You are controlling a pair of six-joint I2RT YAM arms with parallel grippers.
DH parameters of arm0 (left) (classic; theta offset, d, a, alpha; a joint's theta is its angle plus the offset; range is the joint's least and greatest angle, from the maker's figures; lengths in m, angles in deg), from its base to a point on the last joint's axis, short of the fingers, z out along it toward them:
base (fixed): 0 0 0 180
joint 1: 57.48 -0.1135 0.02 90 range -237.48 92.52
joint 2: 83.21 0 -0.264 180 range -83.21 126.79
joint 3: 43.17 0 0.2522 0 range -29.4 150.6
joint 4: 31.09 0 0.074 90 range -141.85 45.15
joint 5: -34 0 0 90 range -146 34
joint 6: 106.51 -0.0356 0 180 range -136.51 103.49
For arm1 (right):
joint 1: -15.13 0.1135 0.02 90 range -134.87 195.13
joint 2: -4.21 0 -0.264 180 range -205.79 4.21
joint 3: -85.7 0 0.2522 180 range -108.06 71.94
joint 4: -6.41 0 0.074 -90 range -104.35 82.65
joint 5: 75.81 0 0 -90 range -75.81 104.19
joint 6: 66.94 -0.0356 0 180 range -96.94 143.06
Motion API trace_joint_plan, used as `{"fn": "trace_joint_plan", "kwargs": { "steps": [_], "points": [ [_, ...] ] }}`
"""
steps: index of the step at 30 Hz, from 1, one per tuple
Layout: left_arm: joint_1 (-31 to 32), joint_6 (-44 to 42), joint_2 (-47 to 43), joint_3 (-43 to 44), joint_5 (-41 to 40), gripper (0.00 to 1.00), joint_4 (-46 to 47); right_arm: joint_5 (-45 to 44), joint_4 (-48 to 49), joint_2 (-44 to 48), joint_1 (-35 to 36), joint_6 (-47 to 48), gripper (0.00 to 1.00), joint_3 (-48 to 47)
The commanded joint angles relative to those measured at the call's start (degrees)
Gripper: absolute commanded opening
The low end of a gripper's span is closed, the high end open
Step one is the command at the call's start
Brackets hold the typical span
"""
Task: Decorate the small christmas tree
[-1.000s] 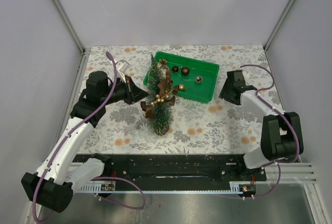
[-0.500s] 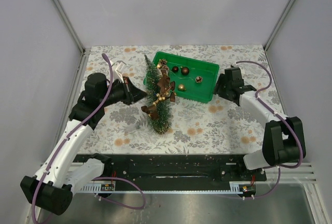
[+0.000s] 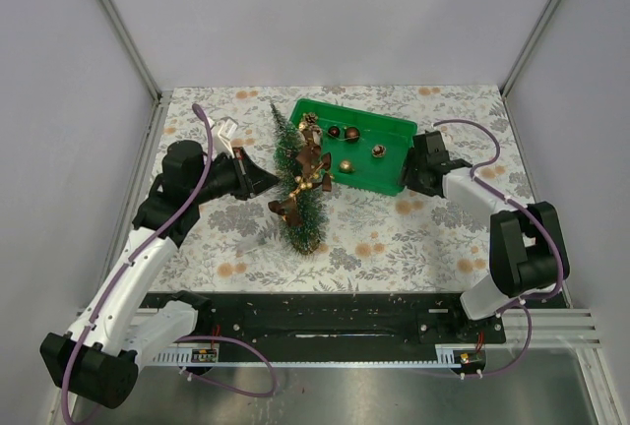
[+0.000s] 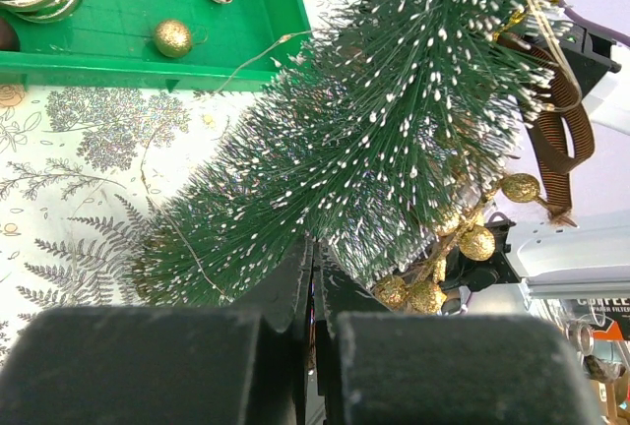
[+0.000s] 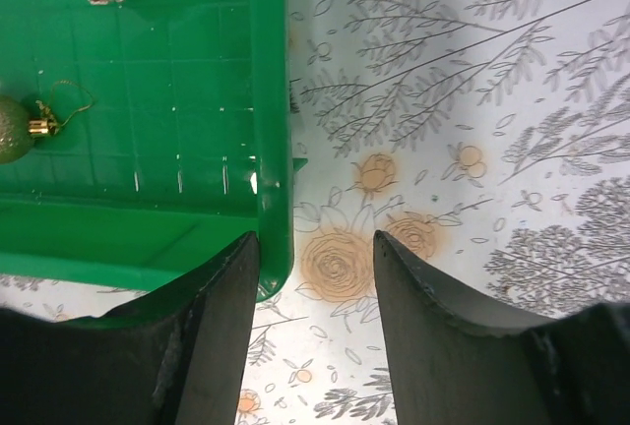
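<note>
Steadying the tree (image 3: 298,187) just left of the tray (image 3: 390,175) with my left gripper (image 3: 264,181) pinched shut on its bristles, I judge the right gripper (image 5: 315,248), jaws wide astride the rim, must next close on it.

**A:** Is there any writing to read here?

**B:** One scrap. In the left wrist view, at the lower right corner, a dark box with an orange patch (image 4: 591,313) carries white capitals. The top line looks like "PAPER FILTER".

**A:** And the line under it?

**B:** It is too small and cut off, so I cannot tell.

**A:** Anything in the top view?

**B:** A small dark board with orange dots (image 3: 203,353) sits by the black rail (image 3: 315,313) along the near edge of the tabletop. Any marks on it are too tiny to read.
</note>
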Motion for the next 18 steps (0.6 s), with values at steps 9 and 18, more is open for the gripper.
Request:
{"fn": "trace_joint_plan", "kwargs": {
  "steps": [9,18],
  "points": [
    [-0.3,0.5,-2.3,1.4,-1.6,0.00,-0.4,-9.1,-6.1,4.6,-4.1,3.1,0.60,-2.8],
    [-0.4,1.1,-3.3,0.2,-2.2,0.00,-0.2,-3.5,-2.3,9.0,-4.0,3.7,0.65,-10.7]
  ]
}}
